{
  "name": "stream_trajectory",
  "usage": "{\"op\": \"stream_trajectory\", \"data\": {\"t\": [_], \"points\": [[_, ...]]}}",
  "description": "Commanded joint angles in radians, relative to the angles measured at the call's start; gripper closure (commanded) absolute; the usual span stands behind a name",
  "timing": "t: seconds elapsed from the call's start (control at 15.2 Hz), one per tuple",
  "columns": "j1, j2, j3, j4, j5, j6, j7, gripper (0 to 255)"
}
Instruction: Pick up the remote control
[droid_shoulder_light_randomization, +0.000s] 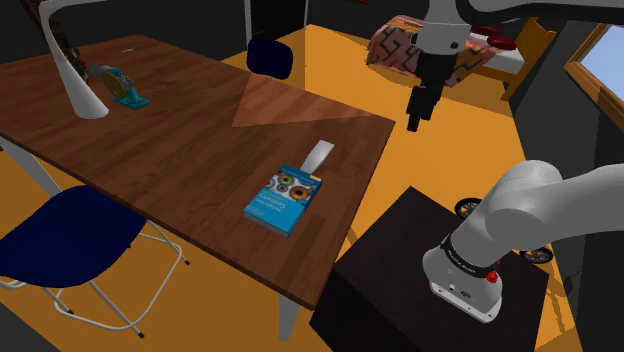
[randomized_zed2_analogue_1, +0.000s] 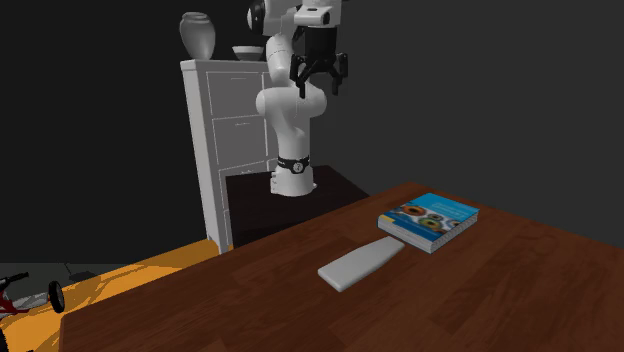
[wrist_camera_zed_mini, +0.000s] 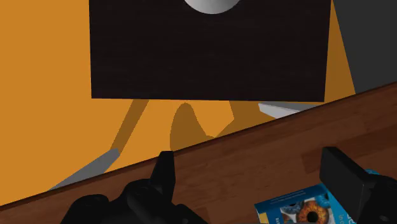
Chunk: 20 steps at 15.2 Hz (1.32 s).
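The remote control (droid_shoulder_light_randomization: 318, 156) is a plain pale grey slab lying flat on the brown wooden table (droid_shoulder_light_randomization: 190, 140), touching the far corner of a blue book (droid_shoulder_light_randomization: 284, 199). In the second exterior view the remote control (randomized_zed2_analogue_1: 360, 263) lies just in front of the book (randomized_zed2_analogue_1: 430, 220). My gripper (droid_shoulder_light_randomization: 417, 115) hangs high in the air past the table's edge, above the orange floor, well apart from the remote. Its black fingers (randomized_zed2_analogue_1: 320, 78) stand apart with nothing between them. In the wrist view the gripper (wrist_camera_zed_mini: 254, 178) is open over the table edge, with the book (wrist_camera_zed_mini: 305, 207) near one finger.
My dark box stand (droid_shoulder_light_randomization: 430, 270) sits close to the table's corner. A blue chair (droid_shoulder_light_randomization: 70, 235) stands at the near side, another (droid_shoulder_light_randomization: 270, 55) at the far side. A white vase (droid_shoulder_light_randomization: 85, 95) and a teal object (droid_shoulder_light_randomization: 125, 88) occupy the table's far end. A white cabinet (randomized_zed2_analogue_1: 225, 130) stands behind the arm.
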Motion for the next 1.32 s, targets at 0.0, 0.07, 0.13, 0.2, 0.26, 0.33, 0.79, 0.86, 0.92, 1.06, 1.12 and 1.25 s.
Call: {"op": "stream_trajectory", "data": {"t": [0.0, 0.07, 0.13, 0.2, 0.26, 0.33, 0.79, 0.86, 0.92, 1.06, 1.12, 1.25], "points": [[0.000, 0.000, 0.000, 0.000, 0.000, 0.000, 0.000, 0], [-0.006, 0.016, 0.017, -0.014, 0.016, 0.037, 0.045, 0], [-0.012, 0.034, 0.034, -0.027, 0.031, 0.074, 0.090, 0], [-0.018, 0.054, 0.051, -0.038, 0.045, 0.112, 0.134, 0], [-0.023, 0.076, 0.067, -0.047, 0.058, 0.151, 0.177, 0], [-0.029, 0.100, 0.084, -0.054, 0.071, 0.189, 0.220, 0], [-0.077, 0.312, 0.185, -0.057, 0.123, 0.458, 0.515, 0], [-0.085, 0.347, 0.197, -0.051, 0.125, 0.495, 0.557, 0], [-0.093, 0.383, 0.209, -0.043, 0.125, 0.531, 0.599, 0], [-0.110, 0.457, 0.229, -0.023, 0.119, 0.600, 0.685, 0], [-0.118, 0.494, 0.237, -0.011, 0.113, 0.633, 0.728, 0], [-0.134, 0.571, 0.251, 0.016, 0.097, 0.695, 0.816, 0]]}}
